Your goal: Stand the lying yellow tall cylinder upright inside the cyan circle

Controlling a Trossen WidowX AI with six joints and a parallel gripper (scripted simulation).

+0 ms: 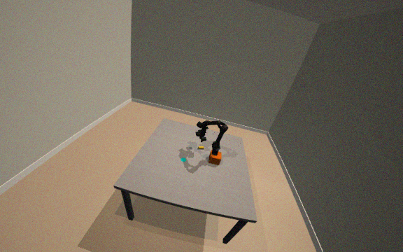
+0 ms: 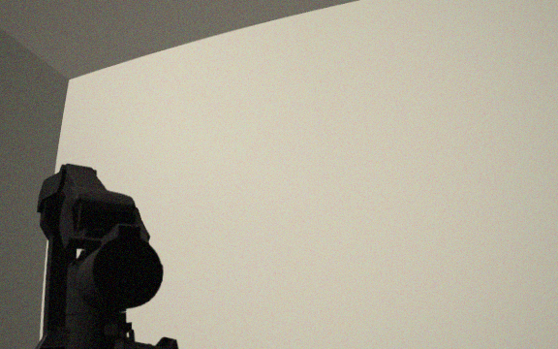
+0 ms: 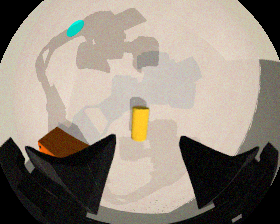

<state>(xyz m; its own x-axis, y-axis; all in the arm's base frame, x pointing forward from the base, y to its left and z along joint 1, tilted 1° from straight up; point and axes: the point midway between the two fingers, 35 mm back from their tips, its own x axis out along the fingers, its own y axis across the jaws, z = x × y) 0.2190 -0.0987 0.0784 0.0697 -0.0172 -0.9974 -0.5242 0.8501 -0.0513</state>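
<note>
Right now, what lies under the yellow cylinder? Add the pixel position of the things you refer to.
The yellow cylinder (image 1: 201, 148) (image 3: 140, 124) lies on its side on the grey table (image 1: 187, 189) (image 3: 201, 90). The patch directly beneath it is covered, so I cannot tell what is there.

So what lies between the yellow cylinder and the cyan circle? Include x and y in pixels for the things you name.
No object, only shadows on the table (image 1: 173, 185); the wrist view shows that.

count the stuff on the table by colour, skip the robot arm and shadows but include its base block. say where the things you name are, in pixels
Yellow: 1, the lying cylinder (image 1: 201, 148) (image 3: 140, 124)
Cyan: 1, the flat circle (image 1: 183, 159) (image 3: 75, 28)
Orange: 1, the base block (image 1: 215, 158) (image 3: 62, 142)
Total: 3
</note>
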